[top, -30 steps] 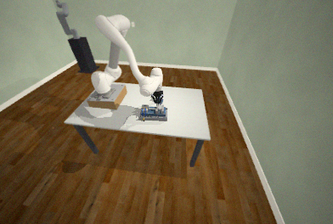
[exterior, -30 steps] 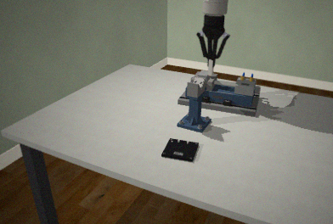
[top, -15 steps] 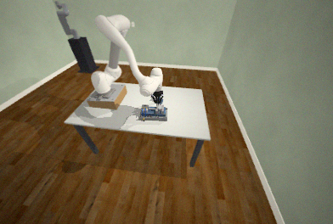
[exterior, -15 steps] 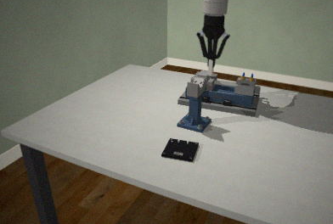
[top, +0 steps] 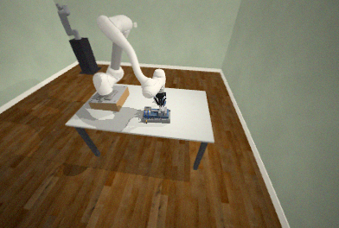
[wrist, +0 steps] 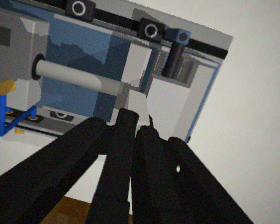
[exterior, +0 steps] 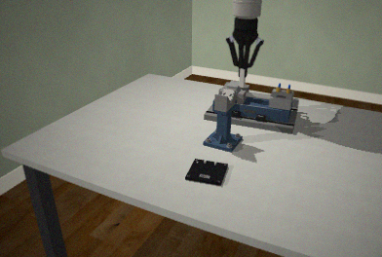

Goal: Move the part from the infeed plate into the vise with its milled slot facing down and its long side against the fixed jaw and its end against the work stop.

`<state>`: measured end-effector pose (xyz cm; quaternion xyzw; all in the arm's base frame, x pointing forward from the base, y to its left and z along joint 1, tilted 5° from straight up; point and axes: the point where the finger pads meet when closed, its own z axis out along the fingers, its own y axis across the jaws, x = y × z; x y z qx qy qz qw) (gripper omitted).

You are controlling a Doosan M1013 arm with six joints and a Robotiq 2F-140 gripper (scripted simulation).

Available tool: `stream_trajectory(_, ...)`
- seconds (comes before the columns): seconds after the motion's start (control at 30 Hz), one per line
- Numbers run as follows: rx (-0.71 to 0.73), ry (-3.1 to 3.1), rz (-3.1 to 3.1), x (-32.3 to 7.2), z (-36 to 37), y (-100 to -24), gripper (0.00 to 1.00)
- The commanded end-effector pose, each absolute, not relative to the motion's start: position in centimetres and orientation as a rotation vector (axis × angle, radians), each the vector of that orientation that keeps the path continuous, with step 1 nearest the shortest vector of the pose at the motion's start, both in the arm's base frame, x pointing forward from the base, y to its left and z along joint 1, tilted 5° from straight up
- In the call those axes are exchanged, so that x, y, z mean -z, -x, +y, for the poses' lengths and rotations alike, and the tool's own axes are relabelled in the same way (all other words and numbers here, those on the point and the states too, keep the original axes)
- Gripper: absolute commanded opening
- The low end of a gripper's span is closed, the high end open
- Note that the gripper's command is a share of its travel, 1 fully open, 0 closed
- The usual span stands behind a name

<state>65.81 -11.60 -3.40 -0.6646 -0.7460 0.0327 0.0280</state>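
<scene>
My gripper (top: 161, 104) (exterior: 242, 79) (wrist: 133, 104) is shut on a pale grey block, held between its fingertips. Its tips point straight down at the near end of the blue vise (top: 156, 116) (exterior: 263, 109) (wrist: 81, 55). The block (exterior: 235, 89) (wrist: 173, 105), seemingly the part, juts down from the tips. The black work stop rod (wrist: 174, 57) points in just beyond it. The cylinder's rod (wrist: 76, 80) reaches in from the left of the wrist view. The black infeed plate (exterior: 207, 171) lies bare on the table. The V-block (exterior: 222, 103) stands on its blue post beside the vise.
The white table (top: 190, 117) (exterior: 122, 131) carries the vise. The arm's wooden base box (top: 113, 99) sits at the table's left end. A dark pedestal (top: 84, 53) stands by the back wall.
</scene>
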Motion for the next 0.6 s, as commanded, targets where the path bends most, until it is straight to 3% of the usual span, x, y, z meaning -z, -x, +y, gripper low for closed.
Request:
stream_trajectory(0.0,-0.1,2.045,-2.309,3.43,-11.49,-65.61,0.0)
stream_trajectory(0.57,-0.1,2.045,-2.309,3.37,-11.57,-64.91,0.0)
